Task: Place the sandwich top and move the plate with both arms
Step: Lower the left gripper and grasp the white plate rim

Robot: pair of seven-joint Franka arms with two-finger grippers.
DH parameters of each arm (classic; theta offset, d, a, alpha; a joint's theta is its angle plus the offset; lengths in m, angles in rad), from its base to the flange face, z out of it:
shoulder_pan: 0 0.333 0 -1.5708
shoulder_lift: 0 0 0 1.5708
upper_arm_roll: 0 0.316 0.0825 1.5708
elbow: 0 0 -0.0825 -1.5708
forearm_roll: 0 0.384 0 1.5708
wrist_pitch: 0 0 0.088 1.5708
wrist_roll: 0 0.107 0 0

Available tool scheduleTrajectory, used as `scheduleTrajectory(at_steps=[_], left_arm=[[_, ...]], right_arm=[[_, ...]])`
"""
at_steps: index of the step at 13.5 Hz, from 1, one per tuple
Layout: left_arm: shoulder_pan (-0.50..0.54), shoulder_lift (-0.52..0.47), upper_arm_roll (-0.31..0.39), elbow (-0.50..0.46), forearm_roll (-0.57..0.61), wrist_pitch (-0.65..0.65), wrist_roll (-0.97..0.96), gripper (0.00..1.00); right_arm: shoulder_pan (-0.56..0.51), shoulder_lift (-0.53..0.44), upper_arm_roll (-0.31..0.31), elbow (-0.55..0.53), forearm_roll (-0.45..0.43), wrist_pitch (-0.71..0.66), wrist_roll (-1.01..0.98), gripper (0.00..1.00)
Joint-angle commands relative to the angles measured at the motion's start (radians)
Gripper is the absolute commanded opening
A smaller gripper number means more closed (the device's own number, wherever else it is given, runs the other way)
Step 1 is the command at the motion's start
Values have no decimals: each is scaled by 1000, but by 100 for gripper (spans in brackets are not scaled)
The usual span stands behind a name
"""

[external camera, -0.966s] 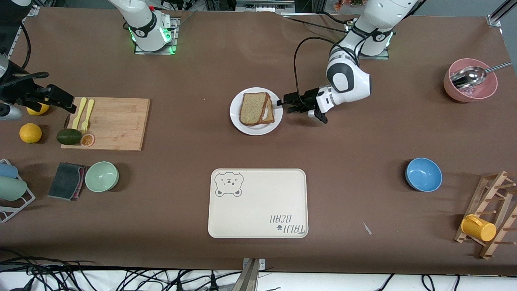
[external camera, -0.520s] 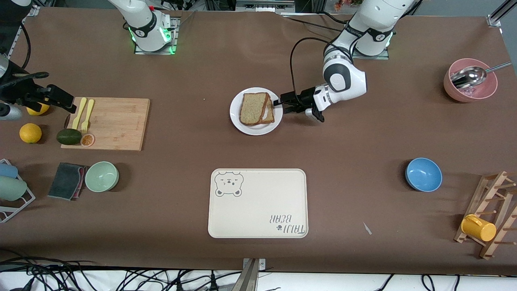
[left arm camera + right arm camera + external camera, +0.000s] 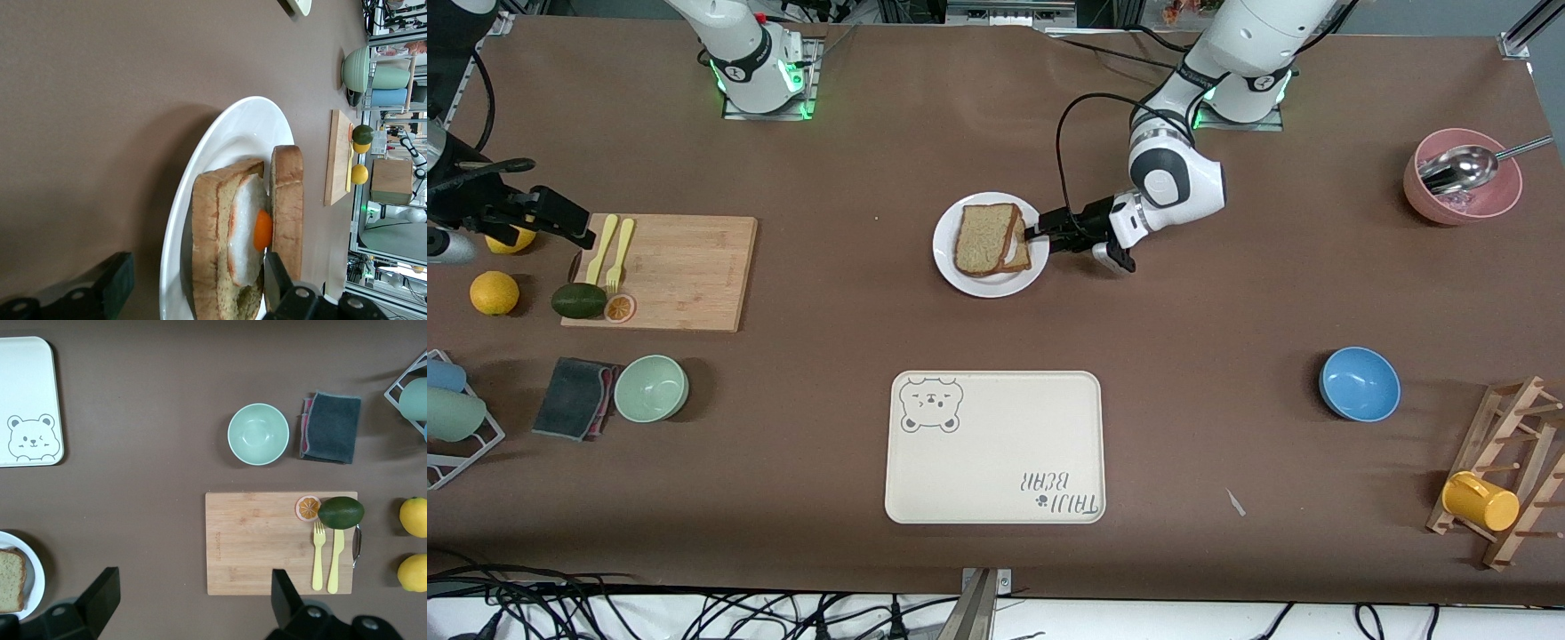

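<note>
A brown table seen from above, with two white robot arms based along its top edge. Near the table's middle sits the plate, round and white. On it lies the sandwich top, a plain brown bread slice resting on a lower slice that pokes out toward the left arm's end. The left wrist view shows a fried egg sandwiched between the two slices.

The left gripper reaches in low at the plate's rim on the side toward the left arm's end. Its fingers stand spread apart, one on each side of the sandwich's edge; one tip seems to touch the bread, though the angle makes contact hard to confirm.

The right gripper hangs high over the cutting board at the right arm's end of the table, jaws wide apart and holding nothing; this arm waits.

Nearer the camera than the plate lies a cream tray with a bear drawing, well apart from it. A green bowl sits nearer the camera than the cutting board.
</note>
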Motion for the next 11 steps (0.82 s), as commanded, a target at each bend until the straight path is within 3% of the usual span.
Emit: scheduleTrajectory(at_steps=[1, 11], left_arm=[[-4, 12, -2, 14, -63, 17, 69, 75], [0, 26, 0, 11, -114, 17, 151, 48]], right_arm=[[-2, -10, 2, -9, 16, -1, 6, 100], [-2, -10, 2, -10, 16, -1, 6, 100]])
